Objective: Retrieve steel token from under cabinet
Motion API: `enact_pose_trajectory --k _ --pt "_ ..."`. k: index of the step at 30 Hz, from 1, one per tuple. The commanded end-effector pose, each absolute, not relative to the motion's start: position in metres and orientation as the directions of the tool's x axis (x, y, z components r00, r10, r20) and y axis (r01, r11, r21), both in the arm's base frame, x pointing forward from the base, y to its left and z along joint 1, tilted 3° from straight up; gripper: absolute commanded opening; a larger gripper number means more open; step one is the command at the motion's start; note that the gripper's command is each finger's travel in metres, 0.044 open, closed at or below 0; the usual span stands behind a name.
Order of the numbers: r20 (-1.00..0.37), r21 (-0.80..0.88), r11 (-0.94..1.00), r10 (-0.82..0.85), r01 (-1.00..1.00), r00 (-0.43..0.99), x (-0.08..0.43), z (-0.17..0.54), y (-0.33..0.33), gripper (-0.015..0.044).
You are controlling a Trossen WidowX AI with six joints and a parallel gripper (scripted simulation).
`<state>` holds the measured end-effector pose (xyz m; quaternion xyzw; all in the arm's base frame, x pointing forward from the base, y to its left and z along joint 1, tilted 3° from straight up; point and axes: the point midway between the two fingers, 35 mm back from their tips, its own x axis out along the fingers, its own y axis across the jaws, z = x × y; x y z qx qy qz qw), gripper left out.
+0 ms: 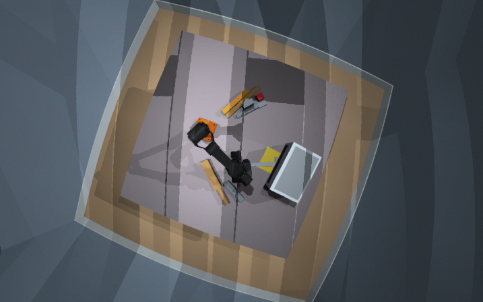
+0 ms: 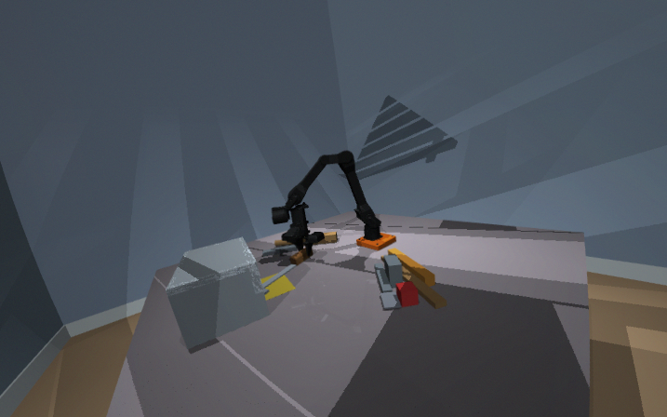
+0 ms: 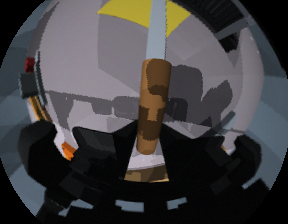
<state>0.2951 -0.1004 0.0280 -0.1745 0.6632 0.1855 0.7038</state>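
Note:
My gripper (image 2: 304, 250) (image 3: 148, 123) is shut on the brown round handle (image 3: 155, 85) (image 2: 300, 257) of a tool, low over the table. The tool's straight grey blade (image 1: 261, 164) (image 2: 279, 275) (image 3: 156, 35) runs across the yellow marked area (image 1: 268, 153) (image 2: 283, 286) (image 3: 125, 11) to the cabinet's front. A small crosswise piece shows at its far end, beside the cabinet. The cabinet (image 1: 297, 172) (image 2: 221, 305) is a pale grey box; its dark slotted front (image 3: 215, 12) is at the upper right in the wrist view. The token cannot be made out in any view.
Wooden bars (image 1: 235, 103) (image 2: 413, 266), a grey block (image 1: 248, 103) (image 2: 393, 269) and a red cube (image 1: 259, 96) (image 2: 406, 294) lie together on one side. A wooden piece (image 1: 211, 174) and a grey bar (image 1: 234, 190) lie on the other side, near the arm.

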Motion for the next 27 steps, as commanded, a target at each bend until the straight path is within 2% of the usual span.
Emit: enact_pose_trajectory --k 1,27 --pt "-0.998 0.002 0.870 0.030 -0.492 0.049 0.287 0.026 -0.105 0.0000" --pt "-0.998 0.000 0.871 0.028 -0.491 0.050 0.260 0.025 -0.124 0.0000"
